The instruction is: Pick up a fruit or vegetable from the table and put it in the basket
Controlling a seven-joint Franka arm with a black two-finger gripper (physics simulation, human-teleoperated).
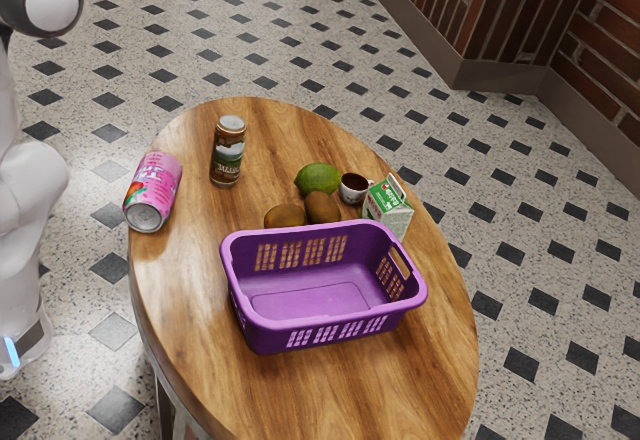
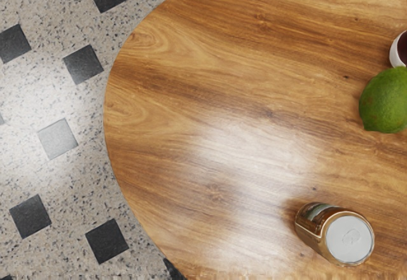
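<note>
Green lime [image 1: 318, 179], brown oval kiwis [image 1: 322, 207]

The pink can [image 1: 153, 188], brown can [image 1: 228, 152] and green-and-white carton [image 1: 388, 210] bear lettering too small to read surely.

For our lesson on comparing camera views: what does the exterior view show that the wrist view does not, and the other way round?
Exterior view alone: purple basket, two kiwis, pink can, carton, brick wall and robot arm.
Wrist view alone: no additional object.
Both: lime, cup, brown can, wooden table and tiled floor.
</note>
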